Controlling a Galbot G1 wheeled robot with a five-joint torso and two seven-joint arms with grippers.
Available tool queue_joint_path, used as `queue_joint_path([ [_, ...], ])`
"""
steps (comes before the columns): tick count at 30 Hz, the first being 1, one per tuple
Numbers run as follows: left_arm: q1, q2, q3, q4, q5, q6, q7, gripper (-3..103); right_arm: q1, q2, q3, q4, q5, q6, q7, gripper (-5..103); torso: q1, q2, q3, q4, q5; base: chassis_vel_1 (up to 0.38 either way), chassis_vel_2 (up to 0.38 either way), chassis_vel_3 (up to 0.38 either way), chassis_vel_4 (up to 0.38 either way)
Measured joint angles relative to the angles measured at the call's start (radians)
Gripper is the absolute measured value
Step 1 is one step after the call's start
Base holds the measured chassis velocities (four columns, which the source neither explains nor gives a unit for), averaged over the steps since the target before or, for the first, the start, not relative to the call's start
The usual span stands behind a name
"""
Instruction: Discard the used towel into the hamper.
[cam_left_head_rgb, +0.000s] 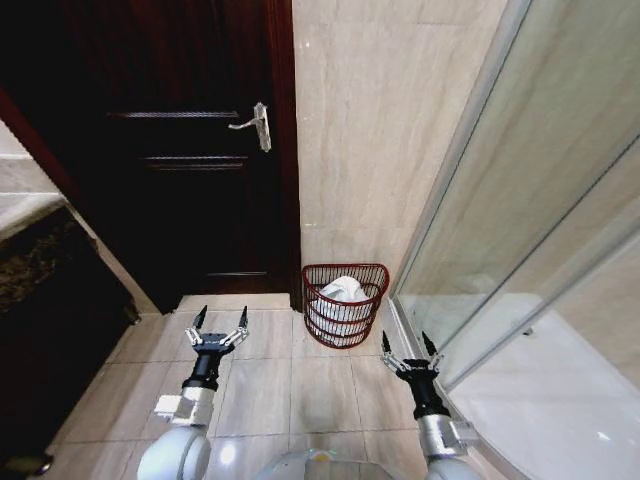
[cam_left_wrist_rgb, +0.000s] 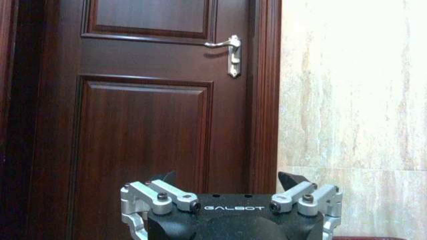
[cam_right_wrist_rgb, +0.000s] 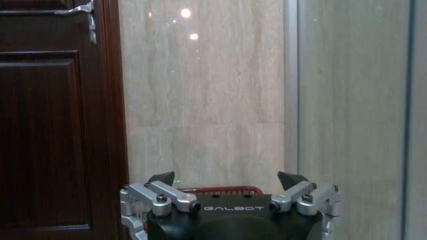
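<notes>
Door: dark wood, closed, lever handle on its right edge. You're parked facing it — nothing there needs touching.
Wall: beige tiled strip between the door and the glass shower screen. The hamper sits at its foot.
Floor: pale tile, open between you and the hamper.
Hamper: dark red wire basket on the floor in the corner, just right of the door frame and close beside the shower screen's rail. In the right wrist view its rim peeks just above the gripper body.
Towel: white bundle already lying inside the hamper, top near rim height. My read — the drop is done and the task is at its tail end.
Left gripper: released, fingers spread, nothing held, hanging over the floor left of the hamper and well apart from it.
Right gripper: also released and empty, over the floor just right of the hamper, near the screen rail.
Step in hand: check and stand off. Confirm no towel drapes over the rim, keep both grippers spread and clear of the wire bars, and mind the right arm's clearance to the glass.
</notes>
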Motion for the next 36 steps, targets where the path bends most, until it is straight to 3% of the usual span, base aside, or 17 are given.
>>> queue_joint_path([
  [10,0.001,0.001,0.0,0.007,0.001,0.001,0.004,100,0.0,0.001,-0.008,-0.003,-0.006,0.013,0.01,100,-0.004,-0.011,-0.007,-0.0001,0.0001,0.016,-0.025,-0.027,0.034],
  [22,0.006,-0.047,-0.005,0.018,0.008,-0.001,0.011,100,0.008,-0.044,-0.038,-0.018,-0.008,0.009,0.136,100,-0.024,-0.064,-0.04,-0.0002,0.0001,0.0,0.0,0.0,0.0],
  [27,-0.011,-0.05,-0.006,0.032,0.033,-0.019,0.013,100,0.022,-0.093,-0.077,-0.059,-0.007,0.021,0.218,100,-0.034,-0.087,-0.053,-0.0001,0.0001,0.0,0.0,0.0,0.0],
  [32,-0.012,-0.021,-0.017,0.047,0.041,-0.041,0.011,100,0.026,-0.101,-0.1,-0.078,-0.018,0.046,0.231,100,-0.04,-0.104,-0.063,-0.0003,0.0002,0.0,0.0,0.0,0.0],
  [36,0.0,0.01,-0.024,0.088,0.042,-0.09,0.009,100,0.031,-0.086,-0.105,-0.091,-0.051,0.072,0.233,100,-0.047,-0.126,-0.079,-0.0002,0.0,0.0,0.0,0.0,0.0],
])
